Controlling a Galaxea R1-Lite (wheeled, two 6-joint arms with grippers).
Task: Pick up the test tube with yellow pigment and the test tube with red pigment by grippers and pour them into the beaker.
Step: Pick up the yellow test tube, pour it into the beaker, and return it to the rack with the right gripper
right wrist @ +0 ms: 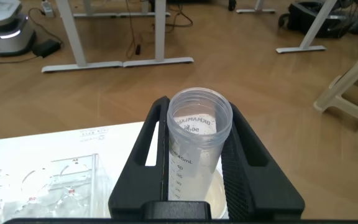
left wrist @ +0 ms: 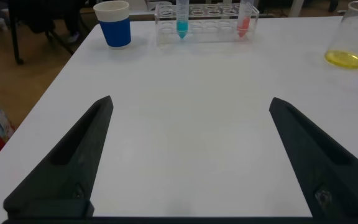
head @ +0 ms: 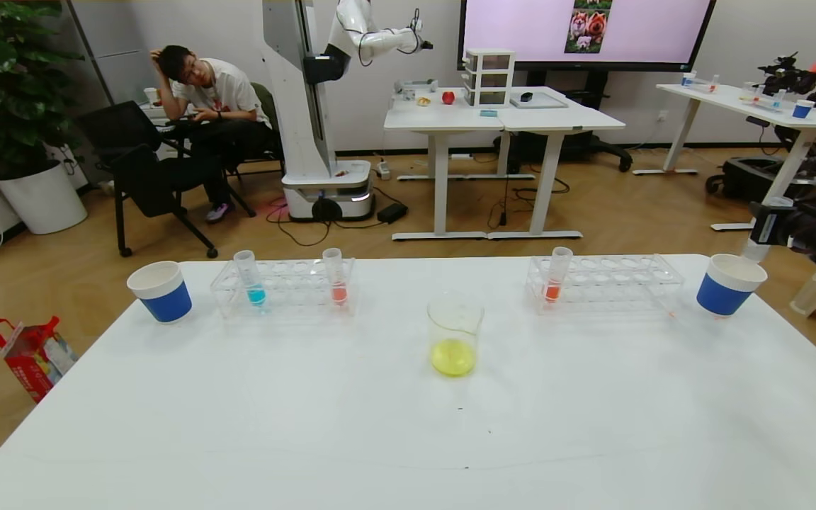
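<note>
Above the blue cup [head: 729, 285] at the counter's [head: 408, 439] right edge: right pincer [right wrist: 199, 163] clamped on the emptied yellow-pigment tube [right wrist: 196, 149], best lowered upright before release; left pincer [left wrist: 188, 155] wide open, empty; beaker [head: 454, 336] mid-counter holding yellow; red tubes [head: 555, 278] racked.

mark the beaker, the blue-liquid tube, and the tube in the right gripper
Clear squat glass beaker [head: 455, 333], head view, on its wall.
Slim clear tube with blue liquid [head: 255, 293], head view, on the liquid.
Emptied clear plastic tube [right wrist: 194, 155], right wrist view, on its wall between the jaws.
</note>
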